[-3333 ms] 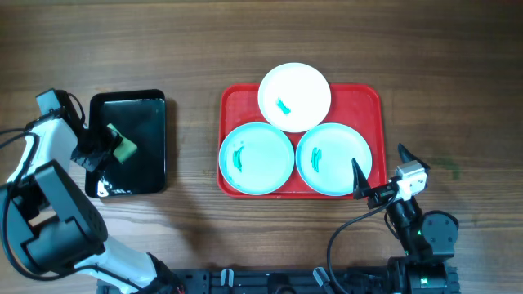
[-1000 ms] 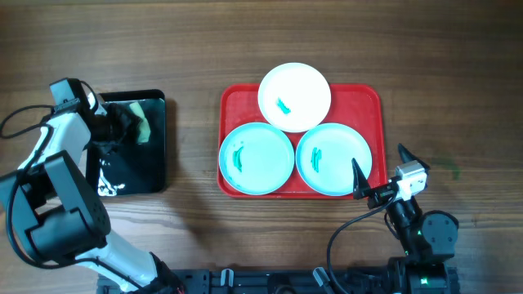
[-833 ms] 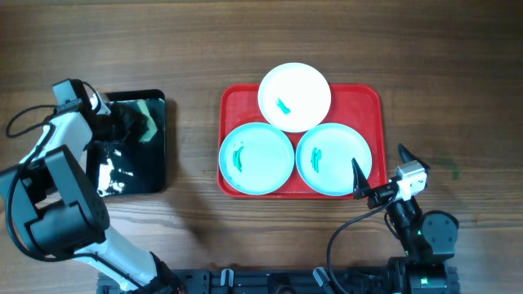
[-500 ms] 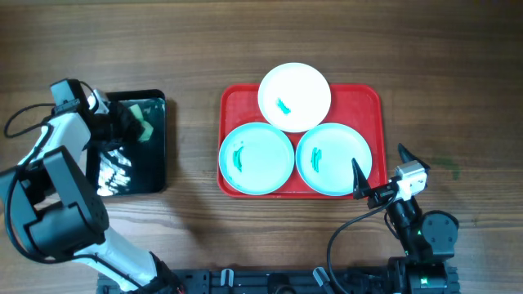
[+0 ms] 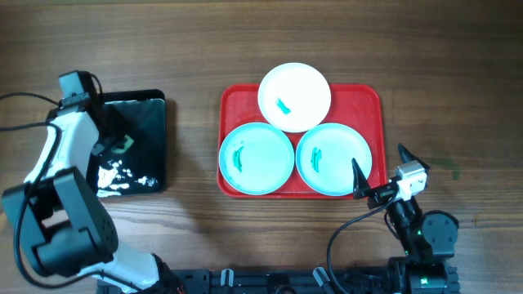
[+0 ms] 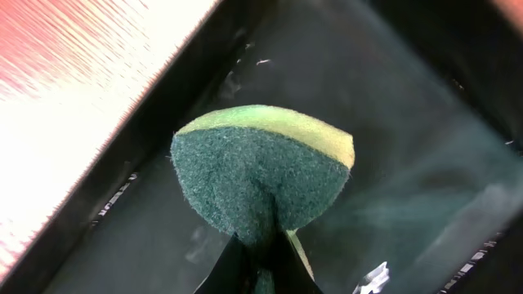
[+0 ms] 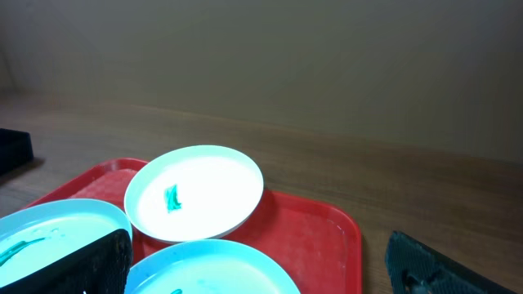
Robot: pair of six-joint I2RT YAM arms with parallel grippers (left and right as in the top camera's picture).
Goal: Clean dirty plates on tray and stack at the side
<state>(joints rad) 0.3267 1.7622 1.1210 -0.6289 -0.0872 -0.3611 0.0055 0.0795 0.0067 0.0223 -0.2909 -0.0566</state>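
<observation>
The red tray (image 5: 371,104) holds three dirty plates with green smears: a white plate (image 5: 296,91) at the back, overlapping a pale blue plate (image 5: 261,163) at front left and a pale blue plate (image 5: 337,162) at front right. My left gripper (image 5: 113,148) is shut on a green sponge (image 5: 125,145) over the black tray (image 5: 149,122). In the left wrist view the sponge (image 6: 260,171) is pinched between the jaws (image 6: 257,263). My right gripper (image 5: 381,166) is open and empty at the red tray's front right corner. The right wrist view shows the white plate (image 7: 194,193) and the tray (image 7: 315,233).
The black tray (image 6: 392,122) is wet, with bright glints near its front (image 5: 122,175). Bare wooden table (image 5: 441,90) lies right of the red tray and between the two trays (image 5: 192,139).
My left gripper has carried the sponge from the back of the black tray toward its middle, and the arm has swung round. The right arm and the plates have not moved.
</observation>
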